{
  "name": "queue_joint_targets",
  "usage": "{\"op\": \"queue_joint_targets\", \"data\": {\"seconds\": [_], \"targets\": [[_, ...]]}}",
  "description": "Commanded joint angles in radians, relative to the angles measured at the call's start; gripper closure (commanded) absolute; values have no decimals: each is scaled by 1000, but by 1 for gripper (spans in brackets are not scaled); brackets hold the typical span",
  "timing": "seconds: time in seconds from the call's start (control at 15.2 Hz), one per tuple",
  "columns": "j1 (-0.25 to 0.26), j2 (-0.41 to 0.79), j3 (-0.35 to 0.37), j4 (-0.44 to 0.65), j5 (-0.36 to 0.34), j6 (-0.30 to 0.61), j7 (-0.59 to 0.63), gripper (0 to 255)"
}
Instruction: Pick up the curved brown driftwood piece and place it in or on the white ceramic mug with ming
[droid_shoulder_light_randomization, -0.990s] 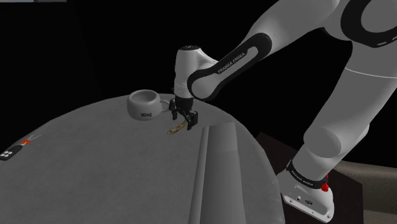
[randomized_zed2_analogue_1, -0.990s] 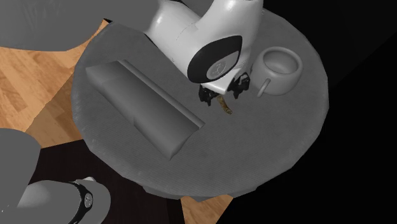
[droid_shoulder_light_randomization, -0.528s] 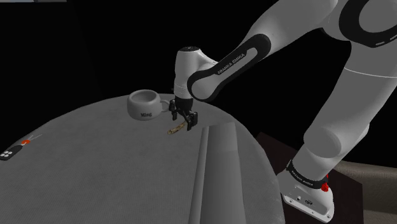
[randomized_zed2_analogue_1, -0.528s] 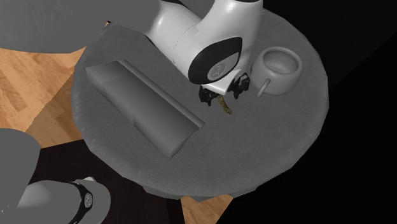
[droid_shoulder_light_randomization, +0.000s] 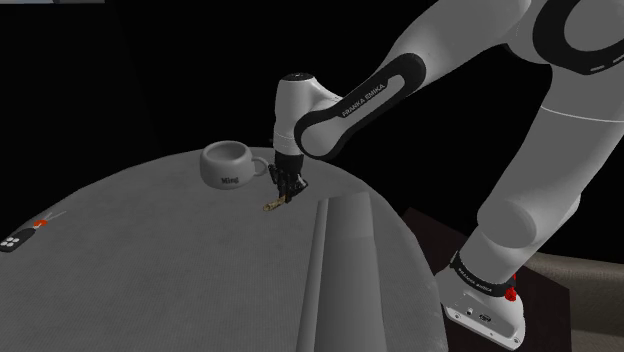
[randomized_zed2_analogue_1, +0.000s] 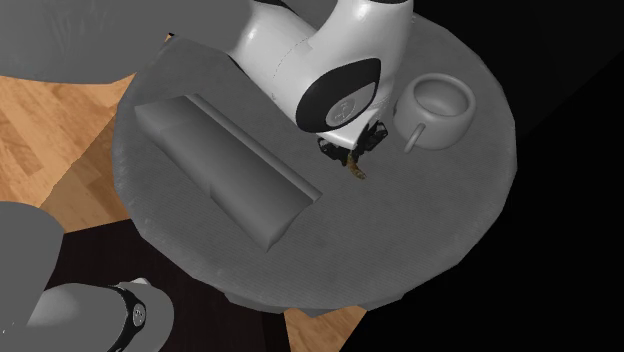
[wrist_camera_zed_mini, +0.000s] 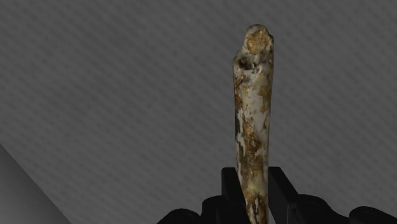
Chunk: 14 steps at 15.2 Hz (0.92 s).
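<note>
Beside the mug (droid_shoulder_light_randomization: 227, 163), on its handle side, the hand (droid_shoulder_light_randomization: 287, 187) stood low over the grey desk (droid_shoulder_light_randomization: 150, 260). Both fingers (wrist_camera_zed_mini: 232, 184) were clamped on one end of the driftwood piece (wrist_camera_zed_mini: 253, 121). The mottled brown piece extended beyond the fingertips, near the mug but apart from it.

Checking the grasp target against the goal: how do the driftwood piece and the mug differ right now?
The driftwood piece is slim, elongated and mottled brown; the mug is round, pale and has a handle. The driftwood piece is clasped by the gripper; the mug stands free and upright. Both are close together at the grey table.
</note>
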Motion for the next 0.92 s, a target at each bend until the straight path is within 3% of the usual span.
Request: {"op": "queue_joint_targets", "data": {"seconds": [0.0,0.86], "targets": [[0,0,0,0,0,0,0,255],[-16,-123,13,60,113,-155,-79,255]]}}
